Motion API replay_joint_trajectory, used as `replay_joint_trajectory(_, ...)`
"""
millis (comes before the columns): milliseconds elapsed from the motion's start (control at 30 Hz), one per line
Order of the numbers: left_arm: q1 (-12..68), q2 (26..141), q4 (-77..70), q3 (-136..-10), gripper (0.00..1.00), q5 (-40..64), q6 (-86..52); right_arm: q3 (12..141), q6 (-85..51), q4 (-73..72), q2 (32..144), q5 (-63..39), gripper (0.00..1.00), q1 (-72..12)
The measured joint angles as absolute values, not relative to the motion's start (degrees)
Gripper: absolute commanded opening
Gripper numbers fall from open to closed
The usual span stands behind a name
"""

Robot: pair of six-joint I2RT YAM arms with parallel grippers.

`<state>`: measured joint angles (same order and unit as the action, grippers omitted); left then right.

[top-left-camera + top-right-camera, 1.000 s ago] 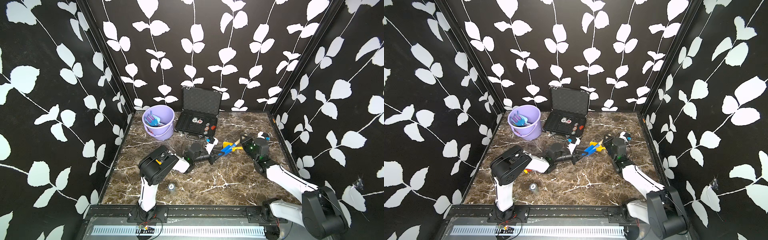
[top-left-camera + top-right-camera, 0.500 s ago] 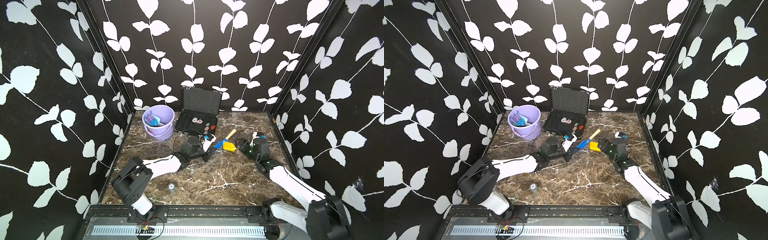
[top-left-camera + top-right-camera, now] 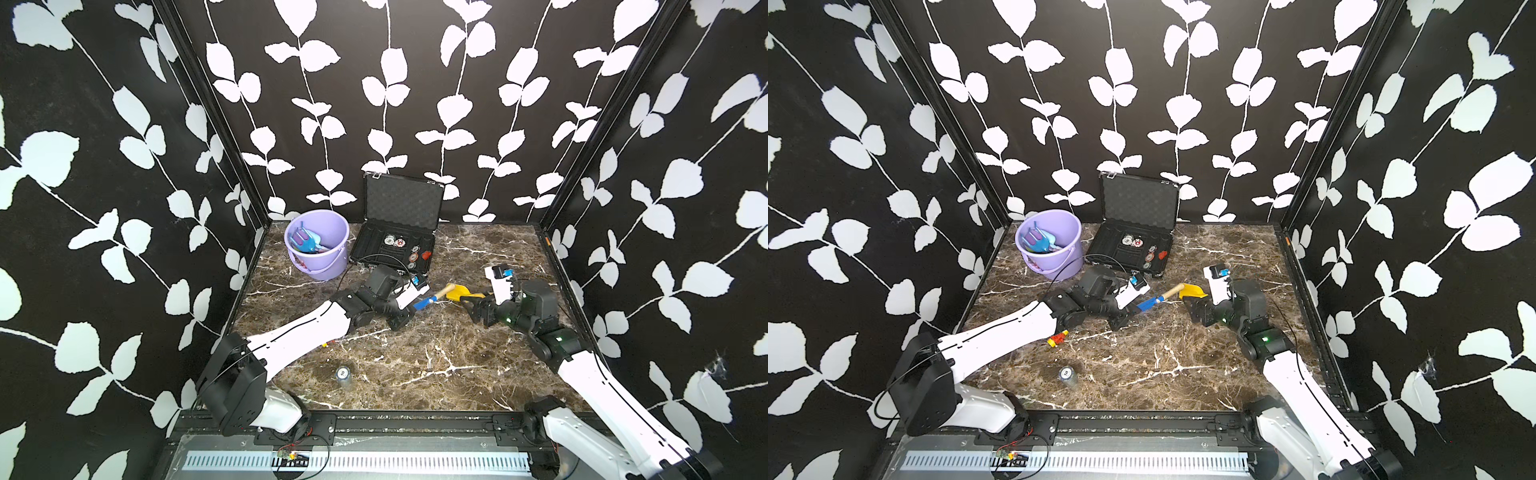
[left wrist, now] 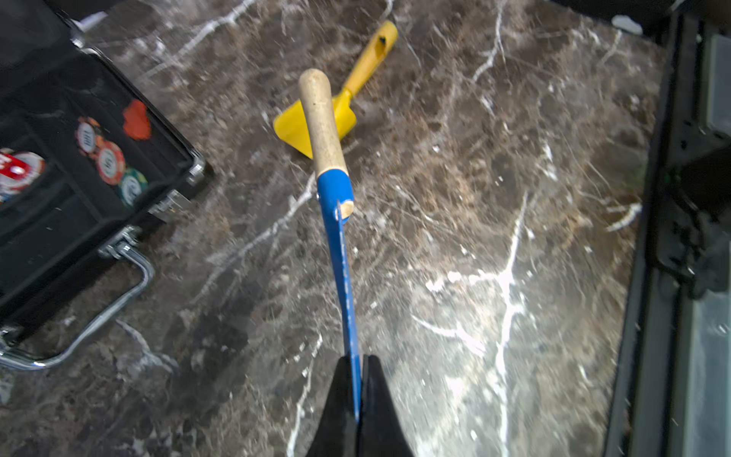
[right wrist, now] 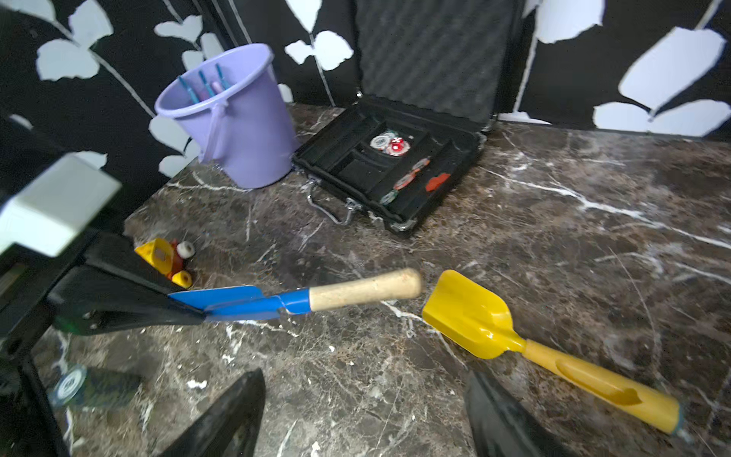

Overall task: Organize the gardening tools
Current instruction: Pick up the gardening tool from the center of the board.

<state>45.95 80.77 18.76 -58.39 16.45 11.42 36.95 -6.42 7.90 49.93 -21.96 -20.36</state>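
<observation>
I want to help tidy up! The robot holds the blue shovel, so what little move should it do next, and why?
Probably the left tool should hold the blue trowel for the right one to take by its wooden handle. It is shut on the blade, and other tools stand in the purple bucket. The yellow scoop lies on the table for later.

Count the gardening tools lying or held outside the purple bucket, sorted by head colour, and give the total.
Blue: 1, the blue trowel, gripped by the left gripper.
Yellow: 1, the yellow scoop, lying on the table.
Total: 2
</observation>
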Motion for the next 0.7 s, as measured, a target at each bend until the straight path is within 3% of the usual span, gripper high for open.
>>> replay_joint_trajectory(400,44.1,77.2,29.0,-60.0,0.00,24.1,14.1,42.0,12.5,12.1,59.9,-14.1,0.75,-37.2)
replay_joint_trajectory(700,41.4,75.5,32.4,-60.1,0.00,29.5,15.2,43.1,16.6,12.7,66.9,-8.4,0.74,-39.9)
